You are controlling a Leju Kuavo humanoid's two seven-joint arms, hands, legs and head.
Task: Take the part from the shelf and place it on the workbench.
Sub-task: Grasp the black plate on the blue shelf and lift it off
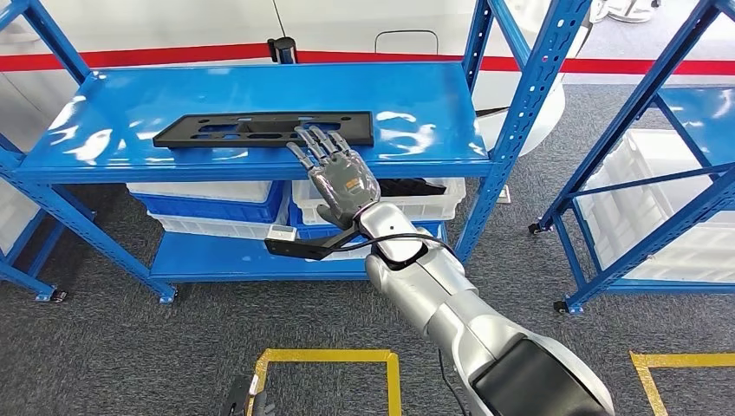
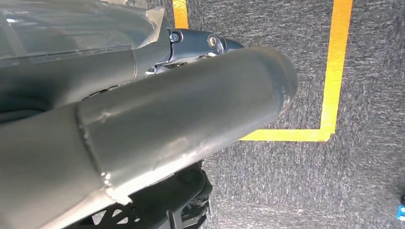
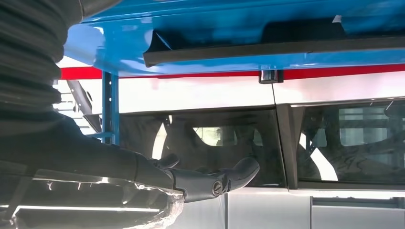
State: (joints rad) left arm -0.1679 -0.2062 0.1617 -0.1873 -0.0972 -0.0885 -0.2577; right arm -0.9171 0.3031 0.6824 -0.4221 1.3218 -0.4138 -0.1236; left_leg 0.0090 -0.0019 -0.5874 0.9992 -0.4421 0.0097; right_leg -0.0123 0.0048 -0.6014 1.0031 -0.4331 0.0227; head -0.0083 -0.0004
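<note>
The part (image 1: pixel 251 130) is a long, flat black plate with cut-outs. It lies flat on the top level of the blue shelf (image 1: pixel 416 95), near the front edge. My right hand (image 1: pixel 338 173) reaches up to it with its fingers spread and straight. The fingertips (image 1: pixel 314 137) overlap the plate's near right edge, and nothing is gripped. In the right wrist view the plate's edge (image 3: pixel 267 47) shows on the blue shelf board, with my extended fingers (image 3: pixel 229 175) a clear gap away from it. My left hand (image 2: pixel 157 119) hangs by the floor, thumb straight, holding nothing.
White and blue bins (image 1: pixel 217 204) sit on the lower level under the plate. Blue uprights (image 1: pixel 529 104) frame the shelf's right side. A second blue rack (image 1: pixel 685 113) with white bins (image 1: pixel 659 199) stands to the right. Yellow tape (image 1: pixel 329 355) marks the grey carpet.
</note>
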